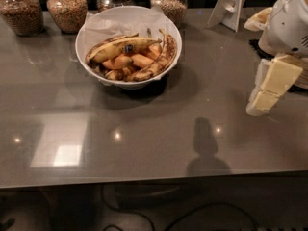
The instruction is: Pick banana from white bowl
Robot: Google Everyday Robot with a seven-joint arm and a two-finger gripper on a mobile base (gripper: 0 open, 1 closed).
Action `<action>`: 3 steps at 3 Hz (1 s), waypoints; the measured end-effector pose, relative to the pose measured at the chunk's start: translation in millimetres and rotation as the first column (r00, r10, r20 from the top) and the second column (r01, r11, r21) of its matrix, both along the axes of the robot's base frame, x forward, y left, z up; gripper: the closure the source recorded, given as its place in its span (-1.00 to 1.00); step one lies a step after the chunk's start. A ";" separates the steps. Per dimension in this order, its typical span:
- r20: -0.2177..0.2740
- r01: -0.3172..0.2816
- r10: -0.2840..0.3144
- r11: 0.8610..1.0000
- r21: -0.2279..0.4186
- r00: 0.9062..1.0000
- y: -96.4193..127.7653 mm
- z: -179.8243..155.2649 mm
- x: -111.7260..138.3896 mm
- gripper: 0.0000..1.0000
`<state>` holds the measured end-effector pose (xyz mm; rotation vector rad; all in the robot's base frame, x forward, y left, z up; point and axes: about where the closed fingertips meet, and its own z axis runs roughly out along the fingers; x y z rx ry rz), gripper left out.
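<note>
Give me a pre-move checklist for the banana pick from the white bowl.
1. Banana located: ok. It lies on top of the pile in the white bowl, sticker up.
2. Access from above: ok. Nothing covers it.
3. Hand over the bowl: not ok. It is at the right edge of the view, well to the right of the bowl.
4. Banana isolated: not ok. The orange pieces and the thinner browned banana crowd it.
5. Banana grasped: not ok. It lies in the bowl, apart from the hand.
</note>
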<state>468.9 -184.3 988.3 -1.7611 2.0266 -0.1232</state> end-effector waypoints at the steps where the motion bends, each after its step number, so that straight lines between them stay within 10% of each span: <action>1: 0.086 -0.097 0.091 0.993 0.073 0.992 37.6 10.9 40.3 -1.00; 3: 0.202 -0.292 0.246 0.925 0.243 0.948 130.1 40.9 112.1 -1.00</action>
